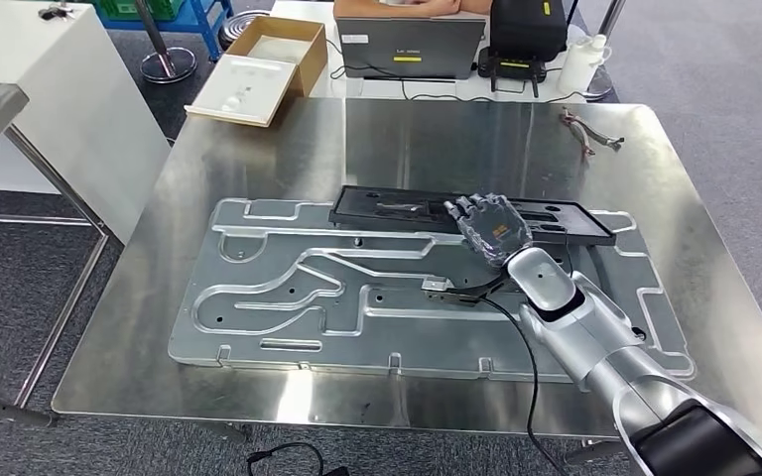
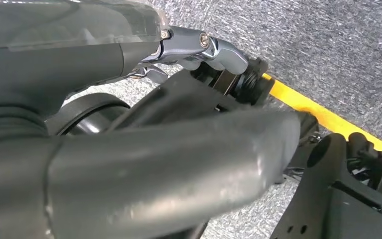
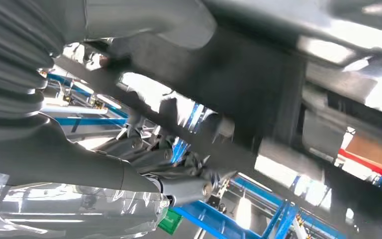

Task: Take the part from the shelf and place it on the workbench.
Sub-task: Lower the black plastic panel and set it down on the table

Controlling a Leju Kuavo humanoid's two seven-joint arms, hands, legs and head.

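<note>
Steel worktop [image 1: 258,159], reflective, filling the centre of the head view. On it, a large flat aluminium plate [image 1: 288,297] with pressed channels and cut-outs, lying lengthwise across the middle of the frame. Black plastic part [image 1: 387,208], long and flat with moulded recesses, lying on the far edge of that plate, centre to centre-right of the frame. Right hand [image 1: 491,226], dark fingers extended and laid flat on top of the black part toward its right half, palm down; whether it grips the part or merely rests on it cannot be told from the frames. Silver right arm [image 1: 585,322] entering from the lower right corner, a black cable [image 1: 526,357] trailing along it. In the right wrist view, the right hand [image 3: 129,164] is seen from close behind, pressed against a dark blurred surface; the detail is too smeared to read. Left hand [image 2: 199,50], in the left wrist view, hanging over grey carpet [image 2: 328,45] crossed by a yellow floor line [image 2: 328,117]; fingers appear curled in with nothing held. Small metal tool [image 1: 587,131], resembling pliers, upper right of the worktop. Cardboard box [image 1: 283,50] with a white lid or tray [image 1: 243,87] beside it, upper left centre. Laptop [image 1: 409,45], top centre, behind the worktop. White bottle [image 1: 580,59], top right.
</note>
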